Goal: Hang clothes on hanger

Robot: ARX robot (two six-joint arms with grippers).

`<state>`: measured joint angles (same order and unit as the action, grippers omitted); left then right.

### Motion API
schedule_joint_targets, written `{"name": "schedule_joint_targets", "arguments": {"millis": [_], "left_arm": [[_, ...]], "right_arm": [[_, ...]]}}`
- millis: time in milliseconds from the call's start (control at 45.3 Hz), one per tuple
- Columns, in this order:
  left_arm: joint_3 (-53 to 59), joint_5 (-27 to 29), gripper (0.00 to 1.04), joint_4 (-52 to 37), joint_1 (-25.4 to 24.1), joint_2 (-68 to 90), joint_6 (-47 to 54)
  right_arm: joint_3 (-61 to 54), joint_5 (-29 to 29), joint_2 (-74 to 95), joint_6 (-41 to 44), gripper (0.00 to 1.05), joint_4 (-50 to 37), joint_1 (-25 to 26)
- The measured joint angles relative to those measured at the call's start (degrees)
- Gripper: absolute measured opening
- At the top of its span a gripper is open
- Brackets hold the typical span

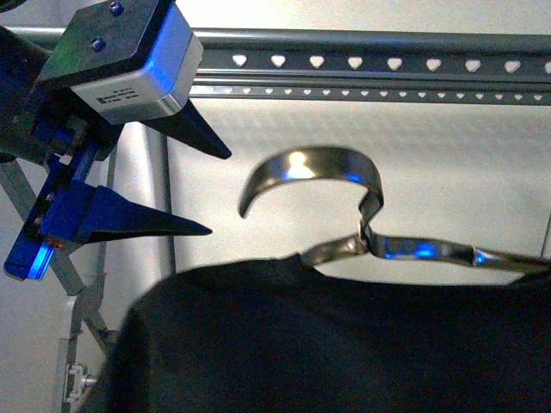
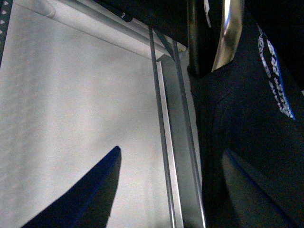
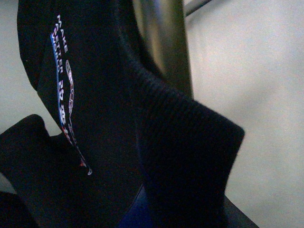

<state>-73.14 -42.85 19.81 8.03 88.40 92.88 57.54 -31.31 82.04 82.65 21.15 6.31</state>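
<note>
Hook (image 1: 297, 163) sits under the rail (image 1: 374, 62) — our left gripper (image 1: 220, 194) spread empty, right gripper (image 3: 137, 211) we can't read. Lift crooked and the hook could miss, shirt (image 1: 327, 344) dropping.

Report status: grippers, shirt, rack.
Left gripper open, empty. Right gripper state unreadable behind T-shirt. T-shirt on metal hanger, hook below rack rail, unhooked. Nothing between them.

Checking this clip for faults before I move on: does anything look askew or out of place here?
The shiny metal hook carrying the black T-shirt sits below the rack's top rail, caught on nothing, and its neck looks twisted sideways. The left claw is open beside it, empty. Otherwise nothing stands out.
</note>
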Motion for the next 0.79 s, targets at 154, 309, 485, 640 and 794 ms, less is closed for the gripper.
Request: {"name": "schedule_joint_targets", "arguments": {"millis": [154,309,485,640,794], "left_arm": [[0.46,0.83,0.97,-1.22,0.04,-0.17,-1.70],[8.02,28.24,0.98,-39.30,-1.79,-1.16,-55.54],[6.05,38.12,0.98,-42.42,-5.49,-1.99,-98.51],[8.17,44.15,0.87,-38.73,-4.74,-6.36,-109.33],[20.17,46.86,0.64,-40.06,-3.89,-16.31,-98.44]], "right_arm": [[0.04,0.13,4.55,-2.38,0.09,-0.22,4.76],[2.93,-2.97,4.92,-13.88,0.09,-5.64,7.80],[9.31,-0.96,4.20,-29.81,0.09,-5.16,7.80],[18.25,2.99,5.33,-50.99,0.09,2.10,6.32],[24.65,3.89,8.79,-64.61,0.09,6.10,5.77]]}}
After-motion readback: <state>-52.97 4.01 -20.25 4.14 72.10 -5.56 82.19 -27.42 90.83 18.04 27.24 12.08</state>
